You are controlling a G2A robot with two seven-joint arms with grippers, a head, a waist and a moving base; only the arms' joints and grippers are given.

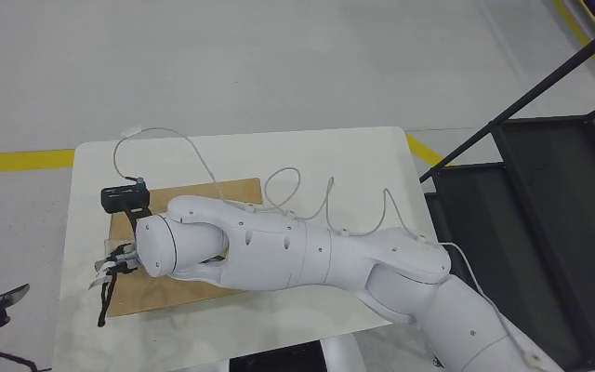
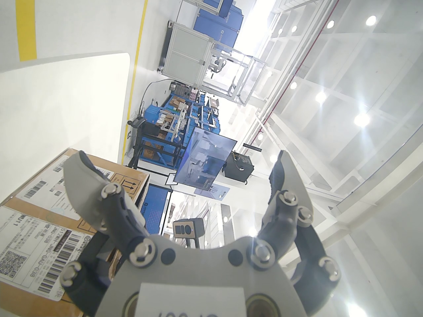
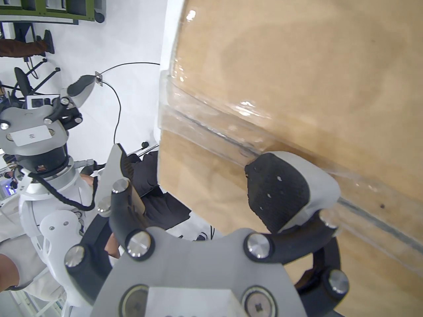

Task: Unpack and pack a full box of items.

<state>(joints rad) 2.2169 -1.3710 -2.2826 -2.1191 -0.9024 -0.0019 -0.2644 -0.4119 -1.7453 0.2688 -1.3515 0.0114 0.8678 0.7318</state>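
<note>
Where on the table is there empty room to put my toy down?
The far right corner of the table, past the cable loops, is bare. So is the strip between the box and the near edge. The left half is crowded: box, arm and right tool.

Bright, even indoor light; round white ceiling lamps [image 2: 362, 119] flare overhead, and glints shine on clear glossy tape [image 3: 246, 105] across the brown cardboard box [image 3: 297, 51].

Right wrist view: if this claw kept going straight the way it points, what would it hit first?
Most likely the cardboard box: the open right gripper straddles its edge, one finger over the clear tape, the other beyond the side. How near it is, I cannot tell.
</note>
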